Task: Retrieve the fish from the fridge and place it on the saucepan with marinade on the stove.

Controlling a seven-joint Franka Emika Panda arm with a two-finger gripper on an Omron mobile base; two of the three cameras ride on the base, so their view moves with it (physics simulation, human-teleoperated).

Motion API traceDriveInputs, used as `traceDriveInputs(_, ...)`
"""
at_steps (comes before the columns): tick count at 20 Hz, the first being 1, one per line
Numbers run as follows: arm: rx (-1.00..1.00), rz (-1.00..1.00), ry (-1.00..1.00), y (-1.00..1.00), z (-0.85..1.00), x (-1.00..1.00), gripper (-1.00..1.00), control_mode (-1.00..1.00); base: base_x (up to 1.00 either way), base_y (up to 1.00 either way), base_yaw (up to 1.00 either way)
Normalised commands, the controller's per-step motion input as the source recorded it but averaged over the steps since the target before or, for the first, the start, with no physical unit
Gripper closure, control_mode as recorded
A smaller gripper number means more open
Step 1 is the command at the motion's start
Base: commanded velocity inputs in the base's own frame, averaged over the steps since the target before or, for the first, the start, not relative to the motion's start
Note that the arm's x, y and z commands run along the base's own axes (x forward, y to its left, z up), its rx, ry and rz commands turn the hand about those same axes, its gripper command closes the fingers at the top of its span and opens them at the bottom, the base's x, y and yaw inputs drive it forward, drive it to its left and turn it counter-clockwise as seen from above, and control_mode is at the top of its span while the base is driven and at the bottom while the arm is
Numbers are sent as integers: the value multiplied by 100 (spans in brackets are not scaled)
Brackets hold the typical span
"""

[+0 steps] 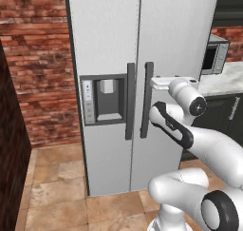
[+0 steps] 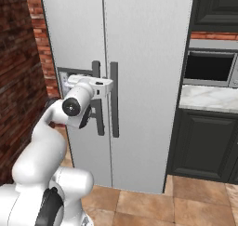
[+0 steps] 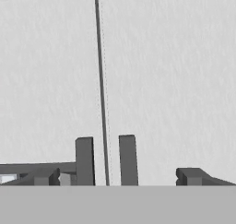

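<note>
fridge (image 1: 109, 44) doors shut, centre frame; gripper (image 3: 115, 177) spread wide, empty, facing right handle (image 1: 147, 99) to pull it open.

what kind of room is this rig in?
A home-style kitchen, rendered. Signs: a tall two-door fridge with a water dispenser, a microwave on a marble counter, dark cabinets below, and a brick wall.

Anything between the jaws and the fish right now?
Yes. Both light-grey doors of the tall fridge are closed, so the fish inside is hidden. The open gripper is still some way in front of the two dark vertical handles, near the seam between the doors. A door has to be opened first.
</note>
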Motion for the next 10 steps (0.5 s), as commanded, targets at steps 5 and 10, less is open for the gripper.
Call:
traceDriveInputs(5,0,0,0,-15,-29,15,-100,-100,0,0,0)
traceDriveInputs(10,0,0,0,-17,-19,12,-100,-100,0,0,0)
